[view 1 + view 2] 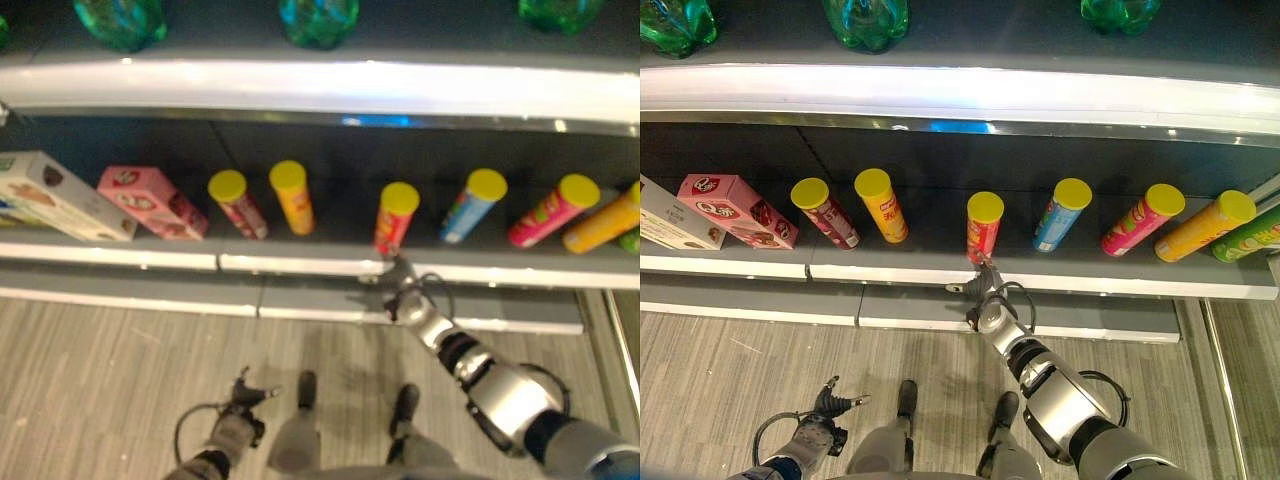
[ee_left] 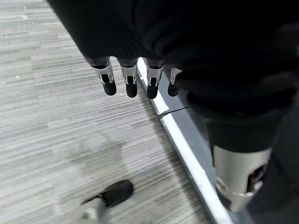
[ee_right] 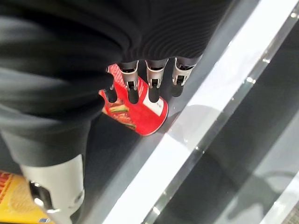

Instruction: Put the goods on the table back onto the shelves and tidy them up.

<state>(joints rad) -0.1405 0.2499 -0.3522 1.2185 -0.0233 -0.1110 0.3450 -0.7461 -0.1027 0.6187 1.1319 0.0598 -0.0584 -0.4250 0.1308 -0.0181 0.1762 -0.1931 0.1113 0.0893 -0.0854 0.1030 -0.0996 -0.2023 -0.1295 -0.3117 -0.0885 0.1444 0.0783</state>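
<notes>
A red chip can (image 1: pixel 396 218) with a yellow lid stands on the lower shelf (image 1: pixel 300 263), close to its front edge. My right hand (image 1: pixel 405 295) reaches up to the shelf just below and in front of this can. In the right wrist view its straight fingers (image 3: pixel 153 88) stretch toward the red can (image 3: pixel 135 109) without closing round it; the hand is open and holds nothing. My left hand (image 1: pixel 240 405) hangs low over the floor at the lower left, with its fingers (image 2: pixel 128 79) relaxed and open and nothing in it.
More yellow-lidded cans line the same shelf: dark red (image 1: pixel 238 204), orange (image 1: pixel 292 197), blue (image 1: pixel 472 205), pink (image 1: pixel 551 210), orange (image 1: pixel 605 220) and green (image 1: pixel 1250 235). A pink box (image 1: pixel 150 202) and a white box (image 1: pixel 55 197) lie at the left. Green bottles (image 1: pixel 120 20) stand on the upper shelf.
</notes>
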